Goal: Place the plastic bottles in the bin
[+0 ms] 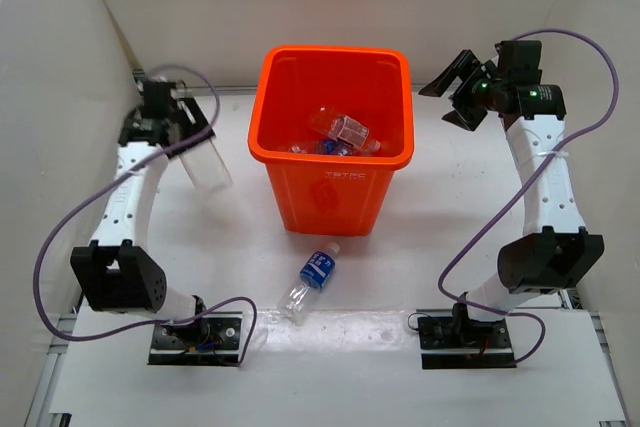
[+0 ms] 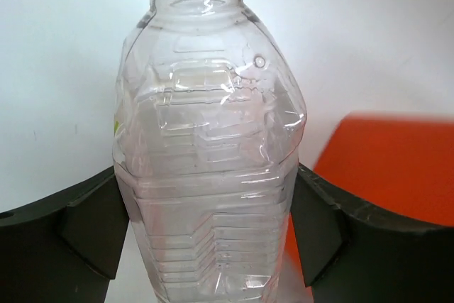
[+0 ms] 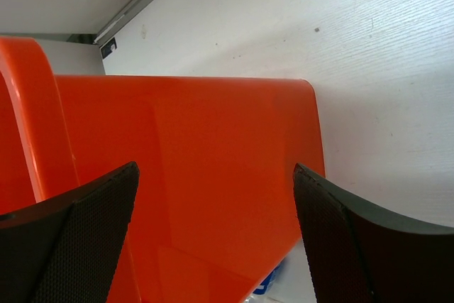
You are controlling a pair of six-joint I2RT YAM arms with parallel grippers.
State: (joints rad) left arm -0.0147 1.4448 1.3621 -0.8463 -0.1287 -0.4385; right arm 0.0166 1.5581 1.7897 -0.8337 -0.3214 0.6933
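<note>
Unlabelled bottle (image 2: 209, 147) between fingers (image 2: 89, 232); bin (image 2: 397, 168) beside.

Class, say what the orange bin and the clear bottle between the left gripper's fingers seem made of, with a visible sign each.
The bin: probably moulded plastic, glossy; smooth walls reflect light, lettering is embossed.
The clear bottle: likely thin transparent plastic; dented, ribbed wall with glinting creases.

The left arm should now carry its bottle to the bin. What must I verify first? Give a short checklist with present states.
1. Left claw grips unlabelled bottle on both sides: ok.
2. Bottle above the bin: not ok, it is left of it.
3. Right claw open, empty, beside bin: ok.
4. Space inside bin: ok.
5. Blue-labelled bottle lies in front of bin, out of the path: ok.
</note>
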